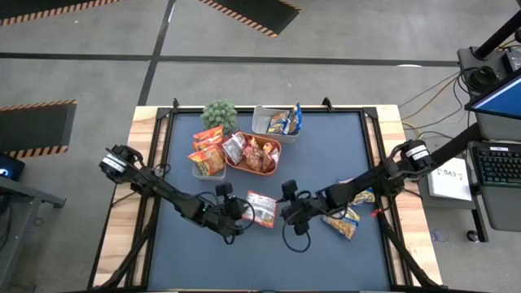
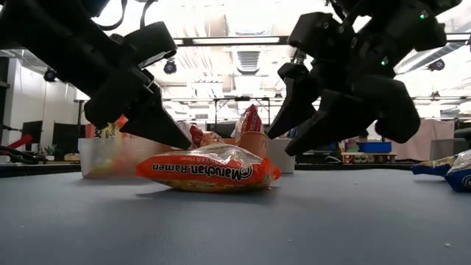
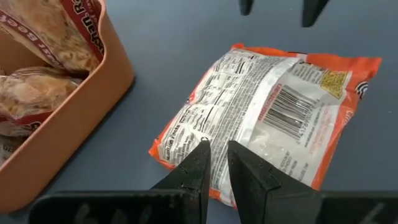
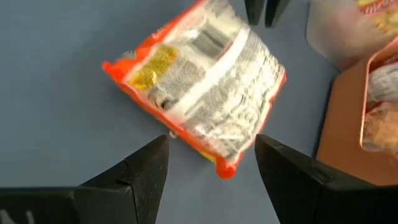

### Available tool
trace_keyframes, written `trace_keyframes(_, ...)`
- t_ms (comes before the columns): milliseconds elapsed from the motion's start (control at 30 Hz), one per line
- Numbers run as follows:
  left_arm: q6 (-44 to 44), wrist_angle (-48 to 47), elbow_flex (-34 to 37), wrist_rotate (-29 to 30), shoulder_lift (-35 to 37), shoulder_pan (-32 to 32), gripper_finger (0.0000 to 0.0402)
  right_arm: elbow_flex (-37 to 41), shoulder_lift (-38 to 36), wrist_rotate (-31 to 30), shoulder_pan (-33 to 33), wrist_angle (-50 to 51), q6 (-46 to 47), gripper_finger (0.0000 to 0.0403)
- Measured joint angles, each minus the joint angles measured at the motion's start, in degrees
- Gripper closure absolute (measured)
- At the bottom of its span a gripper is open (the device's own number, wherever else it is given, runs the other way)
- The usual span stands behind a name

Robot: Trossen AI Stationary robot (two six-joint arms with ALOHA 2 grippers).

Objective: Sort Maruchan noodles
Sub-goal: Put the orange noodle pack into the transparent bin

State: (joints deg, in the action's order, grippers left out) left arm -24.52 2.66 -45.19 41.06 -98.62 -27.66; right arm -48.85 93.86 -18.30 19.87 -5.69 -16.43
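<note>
Right gripper [image 1: 286, 210]: high view, fingers spread, just right of an orange ramen packet [image 1: 261, 208] lying flat on the dark table [image 1: 326, 155]; left gripper [image 1: 238, 213] nearly pressed together at the packet's left edge, holding nothing. Orange tray [image 1: 255, 154] and clear tubs [image 1: 275, 122] with more packets farther back.
Low view: packet flat between both grippers.
Left wrist view: fingers [image 3: 193, 171] almost together over the packet's edge.
Right wrist view: fingers [image 4: 146, 168] apart, flanking the packet's corner.
</note>
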Motion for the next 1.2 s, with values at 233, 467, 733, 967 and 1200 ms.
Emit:
trace_keyframes(233,-0.32,2.36,0.09,0.42,-3.24,0.00,0.0362,0.26,0.00,-0.25,0.62,-0.62,-0.13,0.0177)
trace_keyframes(467,-4.22,0.54,1.08,1.48,-3.57,-0.07,0.0362,0.41,2.21,-0.37,0.62,-3.60,-3.03,0.0177)
trace_keyframes(733,-5.92,-0.70,1.75,0.90,-3.68,-0.04,0.0362,0.38,8.05,-9.85,0.62,-12.40,-7.56,0.0177)
trace_keyframes(967,-6.05,-1.12,1.92,0.57,-3.75,-0.02,0.0362,-2.81,11.19,-10.80,0.62,-15.74,-13.65,0.0177)
trace_keyframes(1200,-6.22,-1.18,2.14,0.52,-3.79,-0.02,0.0362,-7.68,14.98,-12.47,0.49,-15.96,-21.25,0.0177)
